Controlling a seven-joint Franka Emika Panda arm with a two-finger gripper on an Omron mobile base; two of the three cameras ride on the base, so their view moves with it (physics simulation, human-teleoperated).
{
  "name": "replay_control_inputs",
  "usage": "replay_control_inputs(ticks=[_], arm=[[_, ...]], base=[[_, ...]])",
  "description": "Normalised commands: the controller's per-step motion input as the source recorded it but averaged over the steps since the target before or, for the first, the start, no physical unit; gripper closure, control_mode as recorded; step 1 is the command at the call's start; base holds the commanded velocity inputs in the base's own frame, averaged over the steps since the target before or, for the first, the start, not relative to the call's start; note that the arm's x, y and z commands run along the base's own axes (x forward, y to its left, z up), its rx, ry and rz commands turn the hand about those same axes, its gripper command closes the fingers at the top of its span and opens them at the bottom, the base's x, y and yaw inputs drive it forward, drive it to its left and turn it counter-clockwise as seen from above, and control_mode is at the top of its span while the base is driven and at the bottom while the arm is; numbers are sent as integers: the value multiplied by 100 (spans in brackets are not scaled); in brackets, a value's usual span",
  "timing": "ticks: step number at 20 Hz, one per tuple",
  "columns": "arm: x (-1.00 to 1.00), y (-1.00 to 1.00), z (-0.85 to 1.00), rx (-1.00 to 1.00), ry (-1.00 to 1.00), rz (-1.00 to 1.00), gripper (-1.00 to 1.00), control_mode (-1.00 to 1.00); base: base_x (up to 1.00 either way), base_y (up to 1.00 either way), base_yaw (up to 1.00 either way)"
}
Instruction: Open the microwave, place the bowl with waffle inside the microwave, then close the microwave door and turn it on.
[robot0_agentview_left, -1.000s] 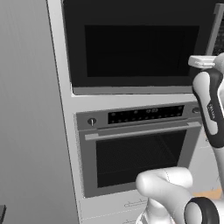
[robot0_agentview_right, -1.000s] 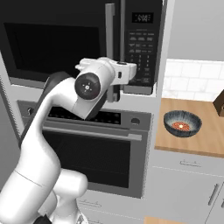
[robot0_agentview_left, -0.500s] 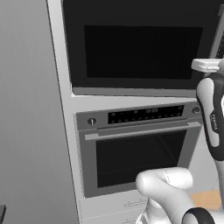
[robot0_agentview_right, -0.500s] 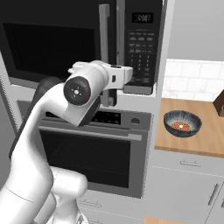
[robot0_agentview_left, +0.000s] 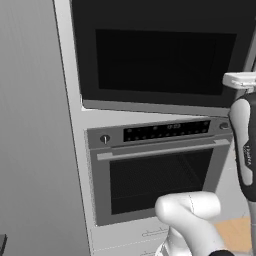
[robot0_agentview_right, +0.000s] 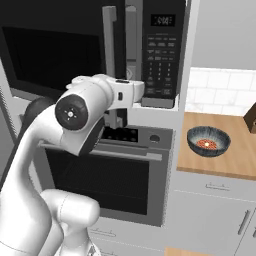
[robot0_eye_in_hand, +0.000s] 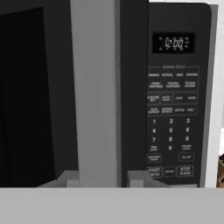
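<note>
The microwave (robot0_agentview_left: 160, 55) is built in above the oven, and its keypad panel (robot0_eye_in_hand: 173, 122) shows a lit clock. The microwave door (robot0_agentview_right: 60, 55) stands slightly ajar, its grey vertical handle (robot0_eye_in_hand: 94, 87) swung out from the keypad panel (robot0_agentview_right: 160, 50). My gripper (robot0_eye_in_hand: 101, 179) is at the handle's lower end, open, one fingertip on each side of it and a thin gap on the right. The bowl (robot0_agentview_right: 208, 141), dark blue-grey with an orange waffle in it, rests on the wooden counter (robot0_agentview_right: 235, 165) to the right, well away from the gripper.
Below the microwave sits the oven (robot0_agentview_right: 110, 170) with its horizontal bar handle (robot0_agentview_left: 160, 150) and knobs. A tall grey cabinet side (robot0_agentview_left: 35, 125) fills the left. White drawers (robot0_agentview_right: 215, 210) run under the counter, and a dark object (robot0_agentview_right: 250, 117) sits at its far right.
The microwave door has swung further out, its handle moving left away from the keypad. My hand has followed it, and the fingers have eased apart a little.
</note>
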Motion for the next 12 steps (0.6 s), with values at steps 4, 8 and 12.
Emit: replay_control_inputs(ticks=[4,8,12], arm=[[-50,0,0,-1,0,0,100,-100],[-49,0,0,-1,0,0,100,-100],[-49,0,0,-2,0,0,100,-100]], base=[[0,0,0],[0,0,0],[0,0,0]])
